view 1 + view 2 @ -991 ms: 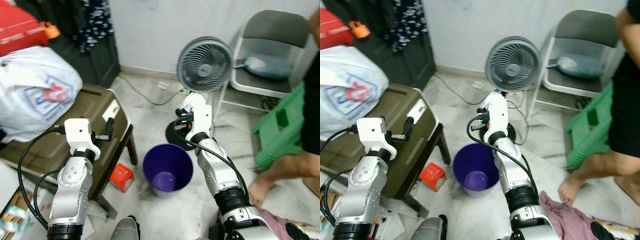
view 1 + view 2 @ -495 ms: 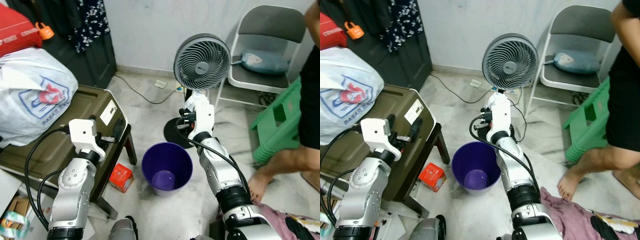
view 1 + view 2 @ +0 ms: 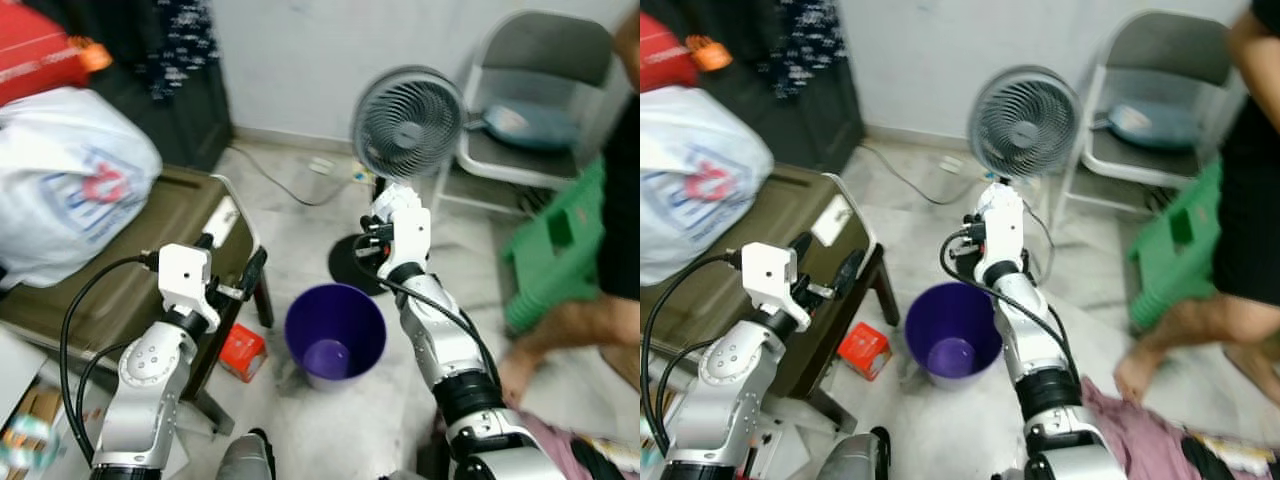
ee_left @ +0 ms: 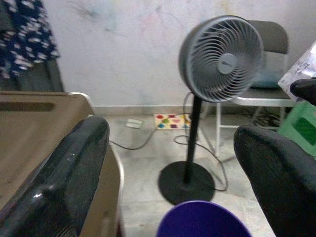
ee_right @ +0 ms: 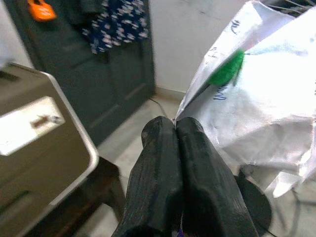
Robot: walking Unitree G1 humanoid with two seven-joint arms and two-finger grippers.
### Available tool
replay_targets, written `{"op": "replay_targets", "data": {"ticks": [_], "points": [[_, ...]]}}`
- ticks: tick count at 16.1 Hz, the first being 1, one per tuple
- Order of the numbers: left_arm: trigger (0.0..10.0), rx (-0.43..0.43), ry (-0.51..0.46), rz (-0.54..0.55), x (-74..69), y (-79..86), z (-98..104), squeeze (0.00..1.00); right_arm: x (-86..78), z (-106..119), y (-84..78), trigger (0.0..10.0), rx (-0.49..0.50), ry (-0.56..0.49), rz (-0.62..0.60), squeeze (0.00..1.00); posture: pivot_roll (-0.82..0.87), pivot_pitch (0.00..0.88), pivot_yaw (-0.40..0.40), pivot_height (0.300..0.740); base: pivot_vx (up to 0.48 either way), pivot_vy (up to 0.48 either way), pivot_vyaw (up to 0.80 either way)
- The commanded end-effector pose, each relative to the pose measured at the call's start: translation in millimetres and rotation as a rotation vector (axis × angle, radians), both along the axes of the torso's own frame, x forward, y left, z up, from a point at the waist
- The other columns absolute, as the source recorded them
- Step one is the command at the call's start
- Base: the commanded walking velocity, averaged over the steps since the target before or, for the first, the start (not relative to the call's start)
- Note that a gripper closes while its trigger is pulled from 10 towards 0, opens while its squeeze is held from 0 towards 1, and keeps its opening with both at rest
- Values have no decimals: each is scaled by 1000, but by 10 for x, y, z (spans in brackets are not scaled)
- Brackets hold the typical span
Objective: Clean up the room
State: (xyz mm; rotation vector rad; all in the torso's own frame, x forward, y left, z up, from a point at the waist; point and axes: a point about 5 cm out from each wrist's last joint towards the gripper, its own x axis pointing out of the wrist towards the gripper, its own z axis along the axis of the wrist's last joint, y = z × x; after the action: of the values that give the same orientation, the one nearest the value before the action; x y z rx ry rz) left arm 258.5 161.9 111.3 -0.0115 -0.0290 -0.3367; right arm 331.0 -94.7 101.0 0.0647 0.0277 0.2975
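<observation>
Items counted: one purple bucket (image 3: 335, 335), one fan (image 3: 408, 125) behind it, one red box (image 3: 243, 352) left of it. Right gripper (image 5: 175, 129), fingers pressed together above the bucket, pinches a crinkled white wrapper (image 5: 256, 94), seemingly plastic, with green print. Left gripper (image 4: 168, 143) is spread beside the bucket.

Left gripper (image 4: 173, 173) spread wide, one black finger (image 4: 59, 182) at 8 o'clock, the other at 4 o'clock. Between them a grey pedestal fan (image 4: 220, 57) at 1 o'clock, pole down to a round black base (image 4: 186, 183) on the pale floor, cable trailing toward the wall; purple bin rim (image 4: 203, 219) at 6 o'clock, just below the base. Brown case (image 4: 34, 128) with a pale edge at 9 o'clock, grey folding chair (image 4: 271, 44) behind the fan, green stool (image 4: 298, 126) at 3 o'clock, dark patterned cloth (image 4: 24, 37) at 11 o'clock.
</observation>
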Motion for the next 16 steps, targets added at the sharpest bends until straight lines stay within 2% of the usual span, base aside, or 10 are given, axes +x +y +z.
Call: {"op": "replay_targets", "data": {"ticks": [1,4,14,16], "points": [[10000,4,-18,-8,-3,-1,38,0,23,38,-11,10000,6,-10,-9,0,61,50,3,740,0,0,800],[10000,9,-26,-9,-4,-2,45,0,17,36,-11,10000,14,-11,-11,0,62,52,5,740,0,0,640],[10000,12,-17,-22,6,-42,35,0,50,8,-53,10000,33,23,-57,0,65,39,6,740,0,0,0],[10000,14,-18,-28,-2,-45,38,0,47,8,-41,10000,47,23,-57,0,70,39,7,740,0,0,-656]]}}
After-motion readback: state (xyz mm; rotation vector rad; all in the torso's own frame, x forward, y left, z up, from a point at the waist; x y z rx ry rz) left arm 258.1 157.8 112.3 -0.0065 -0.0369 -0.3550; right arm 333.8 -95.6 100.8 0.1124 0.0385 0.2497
